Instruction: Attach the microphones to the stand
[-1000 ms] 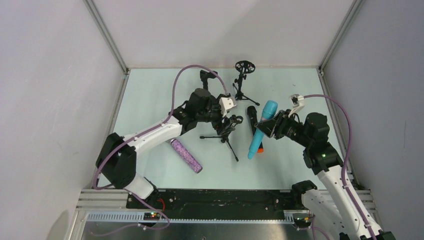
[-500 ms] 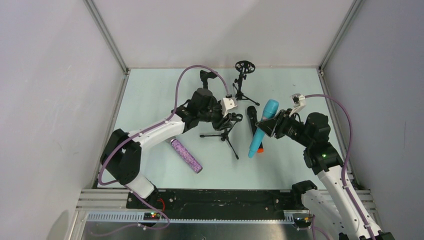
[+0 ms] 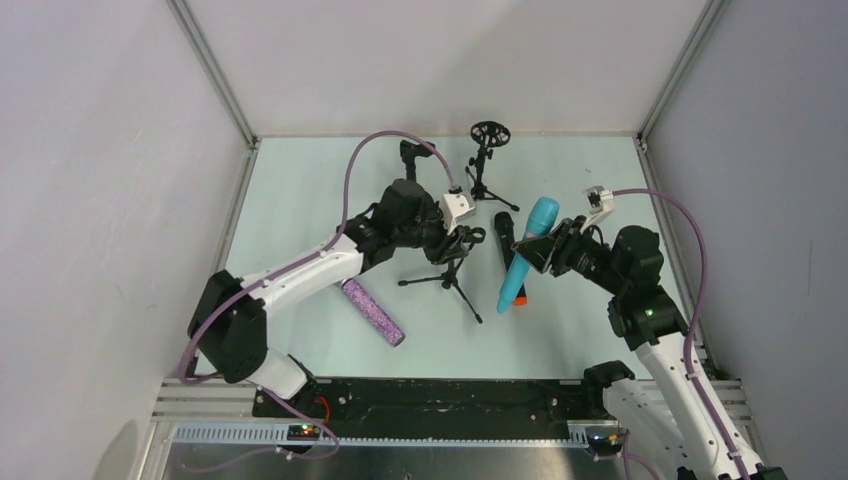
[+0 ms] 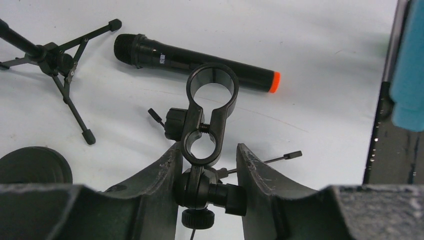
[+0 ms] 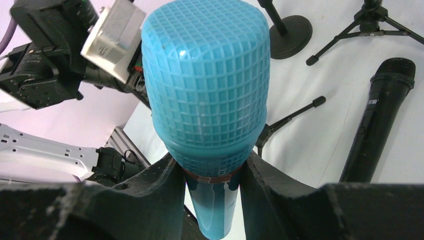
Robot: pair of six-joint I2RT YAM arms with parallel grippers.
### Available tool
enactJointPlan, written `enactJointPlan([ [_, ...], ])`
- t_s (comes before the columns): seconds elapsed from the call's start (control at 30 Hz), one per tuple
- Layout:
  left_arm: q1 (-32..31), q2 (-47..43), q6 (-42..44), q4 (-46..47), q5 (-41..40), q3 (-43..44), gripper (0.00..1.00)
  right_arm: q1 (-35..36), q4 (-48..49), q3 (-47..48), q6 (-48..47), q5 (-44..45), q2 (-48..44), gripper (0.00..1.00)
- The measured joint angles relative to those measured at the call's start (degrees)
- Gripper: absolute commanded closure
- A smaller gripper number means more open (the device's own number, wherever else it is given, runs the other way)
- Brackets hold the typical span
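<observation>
left gripper (image 4: 208,150): clamping black tripod clip stand (image 4: 192,127), legs visible beneath jaws | right gripper (image 5: 210,166): clamping turquoise grid-headed microphone (image 5: 205,85), handle mostly hidden between jaws

Pale mint surface (image 3: 300,190), matte, evenly lit, no hard shadows. Plain grey-white wall panels (image 3: 450,60) at 9, 12 and 3 o'clock. Aluminium posts (image 3: 212,70) in both far corners. Black base plate (image 3: 450,395) and slotted metal rail (image 3: 400,433) at 6 o'clock.

Left arm (image 3: 300,275): white links, black joints.
Right arm (image 3: 672,362): coloured alike; green light shown.
Cables (image 3: 347,195): sheathed in purple.
Wrist cameras (image 3: 458,207): housed in white.
Fingers (image 4: 160,175): black, scuffed grey.
</observation>
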Motion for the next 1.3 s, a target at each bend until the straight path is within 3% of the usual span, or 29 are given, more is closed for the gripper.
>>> enactJointPlan([
  [0.37,-7.61,-6.88,-2.19,-0.35,-6.54,-4.44,1.00,-0.11,1.20,0.00,0.28,-0.37,-0.61,1.00],
  [0.77,-15.76,-8.31,-3.19,-1.11,-13.77,-8.02,1.00,-0.24,0.42,0.00,0.04,0.55,-2.75,1.00],
  [1.03,-17.59,-8.31,-3.17,0.74,-15.19,-9.07,0.98,-0.37,-2.78,0.00,-1.73,2.73,-3.13,1.00],
  [1.1,-17.70,-8.31,-3.17,0.94,-15.17,-9.14,0.90,-0.37,-3.65,0.00,-2.19,3.19,-3.45,1.00],
  [1.17,-17.77,-8.31,-3.17,1.46,-15.19,-9.46,0.76,-0.37,-4.24,-0.02,-2.54,3.56,-3.56,1.00],
  [1.23,-17.81,-8.31,-3.15,2.03,-15.17,-9.68,0.59,-0.37,-4.68,-0.02,-2.82,3.72,-3.56,1.00],
  [1.3,-17.86,-8.31,-3.15,2.47,-15.19,-9.88,0.31,-0.37,-5.11,-0.02,-3.04,3.91,-3.56,1.00],
])
